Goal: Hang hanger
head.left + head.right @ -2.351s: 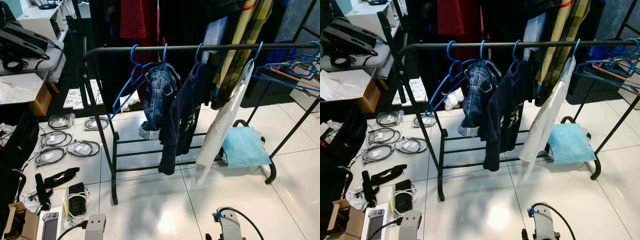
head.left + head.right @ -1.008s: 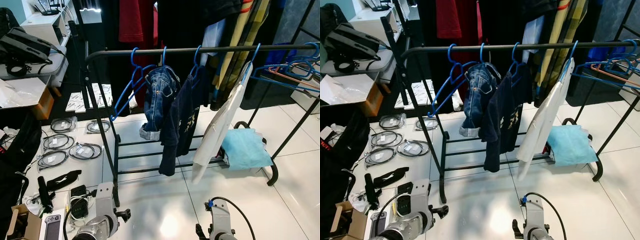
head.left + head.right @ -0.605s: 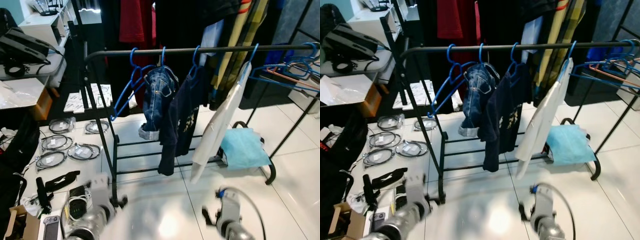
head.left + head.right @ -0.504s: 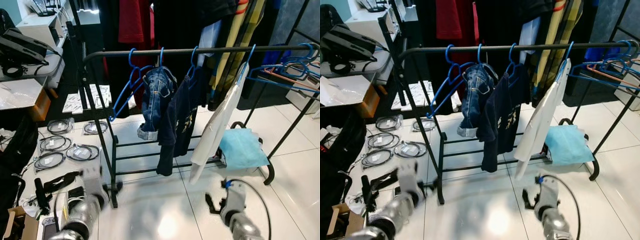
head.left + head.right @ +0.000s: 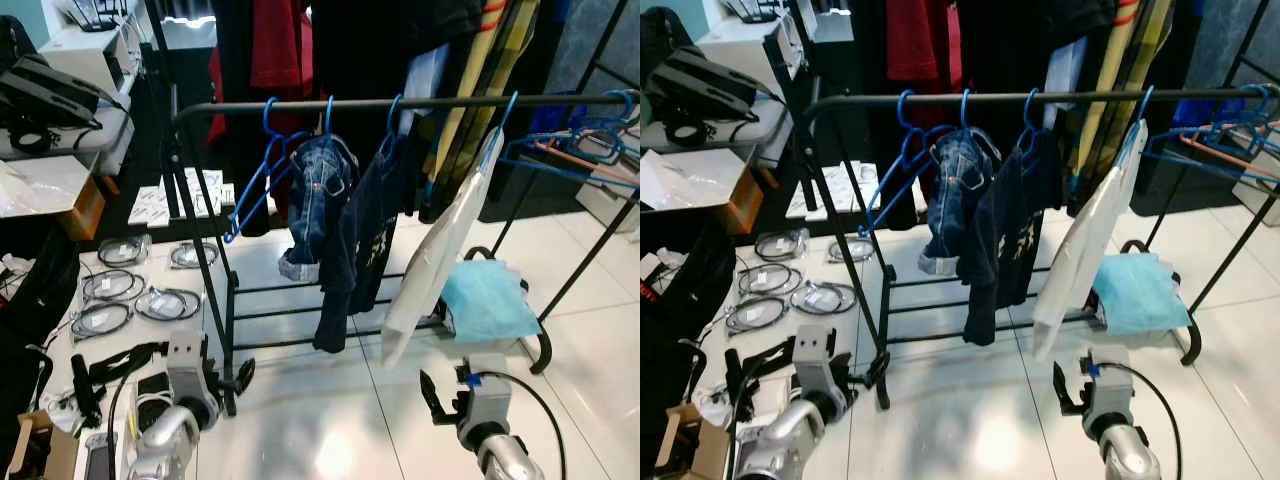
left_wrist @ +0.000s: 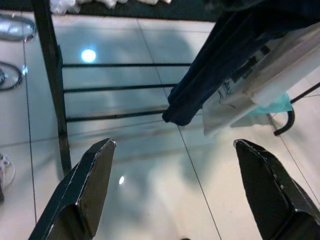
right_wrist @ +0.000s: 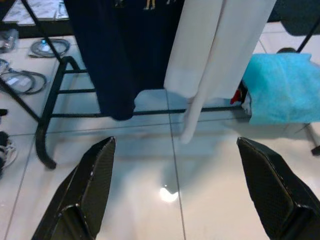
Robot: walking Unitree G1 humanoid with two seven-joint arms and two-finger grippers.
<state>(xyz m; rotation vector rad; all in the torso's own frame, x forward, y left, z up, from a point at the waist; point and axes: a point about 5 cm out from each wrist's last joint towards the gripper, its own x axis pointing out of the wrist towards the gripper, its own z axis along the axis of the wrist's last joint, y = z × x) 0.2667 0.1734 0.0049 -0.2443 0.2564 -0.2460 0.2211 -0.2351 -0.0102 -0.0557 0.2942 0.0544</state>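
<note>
The pale print on the navy shirt point(image 5: 362, 235) is too small to read.

- Ahead of you stands the clothes rack point(image 5: 400, 103), with hangers point(image 5: 262, 165) and garments point(image 5: 355, 240) on its rail.
- Left of it, cables point(image 5: 120, 300) lie on the floor point(image 5: 320, 420).
- A cloth bundle point(image 5: 487, 300) sits by its right foot.

Probably a lab or workroom fitted out as a clothes corner: a black garment rail point(image 5: 400, 103) on glossy white floor tiles point(image 5: 330, 420), bagged cable coils point(image 5: 135, 300) strewn about, a cluttered desk point(image 5: 50, 150) alongside.
</note>
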